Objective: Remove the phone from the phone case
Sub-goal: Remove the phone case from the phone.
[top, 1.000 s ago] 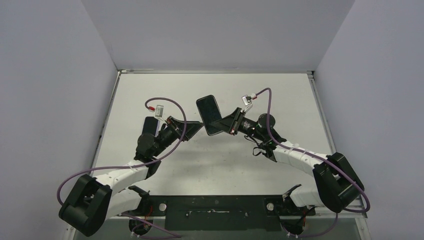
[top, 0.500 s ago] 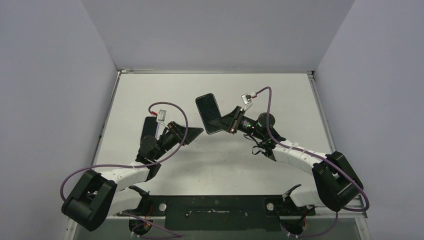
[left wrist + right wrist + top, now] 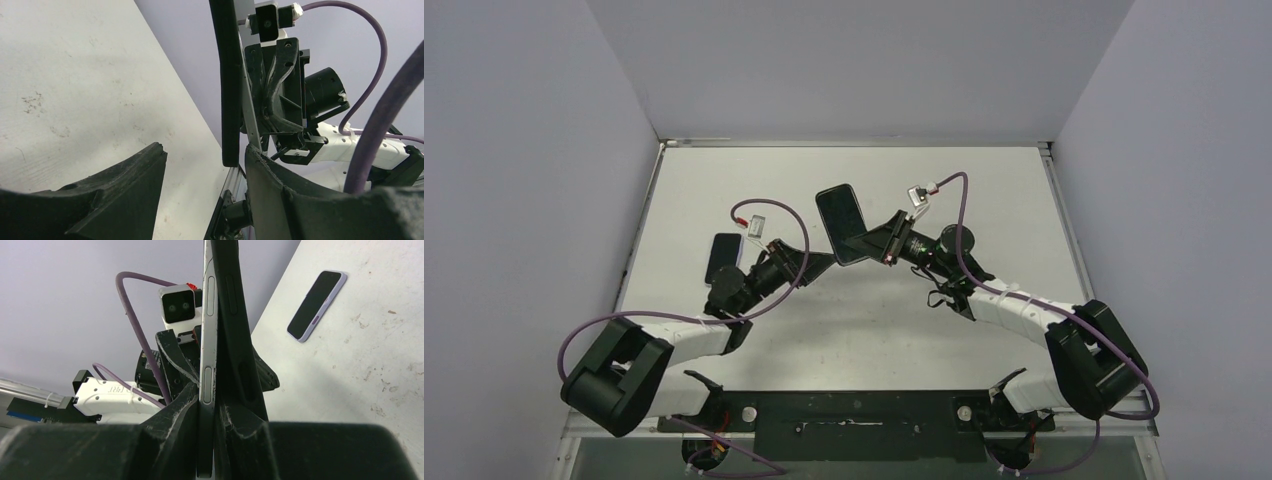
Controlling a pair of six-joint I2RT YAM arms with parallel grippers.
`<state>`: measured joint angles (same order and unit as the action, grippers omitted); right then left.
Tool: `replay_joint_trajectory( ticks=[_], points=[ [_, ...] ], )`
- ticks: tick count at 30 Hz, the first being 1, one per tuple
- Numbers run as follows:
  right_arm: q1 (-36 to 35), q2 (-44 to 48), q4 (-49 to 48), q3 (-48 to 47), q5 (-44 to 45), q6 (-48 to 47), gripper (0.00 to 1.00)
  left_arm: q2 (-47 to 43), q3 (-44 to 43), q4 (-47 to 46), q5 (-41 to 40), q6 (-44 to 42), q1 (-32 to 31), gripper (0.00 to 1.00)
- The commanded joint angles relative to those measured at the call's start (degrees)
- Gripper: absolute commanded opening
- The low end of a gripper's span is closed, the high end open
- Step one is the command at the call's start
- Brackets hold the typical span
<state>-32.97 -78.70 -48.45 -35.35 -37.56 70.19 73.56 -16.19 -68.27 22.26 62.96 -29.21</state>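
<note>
Two grippers sit nose to nose just above centre in the top view, and I'm watching the gap between them. My right gripper (image 3: 869, 243) is clenched on the phone (image 3: 842, 225), holding it up off the table (image 3: 984, 190). Its long axis runs nearly up and down the frame, with the lower end leaning a little right. From the right wrist it's edge-on and upright at centre: silver side with buttons on the left, black case (image 3: 232, 330) pressed against it on the right, both pinched low between my fingers (image 3: 172, 432). I can't tell whether the seam between them has opened at all. My left gripper (image 3: 817, 262) has its jaws spread and nothing in them, sitting just beside the phone's lower end, to its lower left. In the left wrist view the dark edge hangs upright in the upper middle. Its tip is ahead of the gap but hard over toward the right-hand finger (image 3: 280, 200), not centred. So the left arm is my free one, and I reckon it needs to slide toward frame right before it closes. The danger is nipping both layers rather than the case alone. A lilac handset (image 3: 723, 256) lies flat on the table at left, well apart.
</note>
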Motion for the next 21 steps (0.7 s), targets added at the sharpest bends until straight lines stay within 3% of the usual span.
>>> replay_joint_trajectory(
  ticks=[1,3,9,17,21],
  points=[
    [0.29,0.99,-7.62,-2.96,-0.32,0.21,0.00,1.49,-3.13,-7.16,1.86,0.84,-1.39,0.56],
    [0.28,0.92,-7.67,-3.04,-0.47,0.18,0.00,2.27,-3.31,-7.84,1.47,0.93,-1.59,0.54],
    [0.25,0.95,-7.66,-2.68,-0.91,0.27,0.00,4.95,-4.86,-9.27,0.30,1.34,-1.64,0.34],
    [0.28,1.94,-6.41,-1.40,-0.98,-0.51,0.00,9.19,-7.61,-12.41,0.46,3.21,-1.64,0.23],
    [0.37,2.44,-4.82,-0.97,-1.02,-1.64,0.00,11.22,-8.71,-13.43,0.07,3.95,-1.59,0.09]
  ],
)
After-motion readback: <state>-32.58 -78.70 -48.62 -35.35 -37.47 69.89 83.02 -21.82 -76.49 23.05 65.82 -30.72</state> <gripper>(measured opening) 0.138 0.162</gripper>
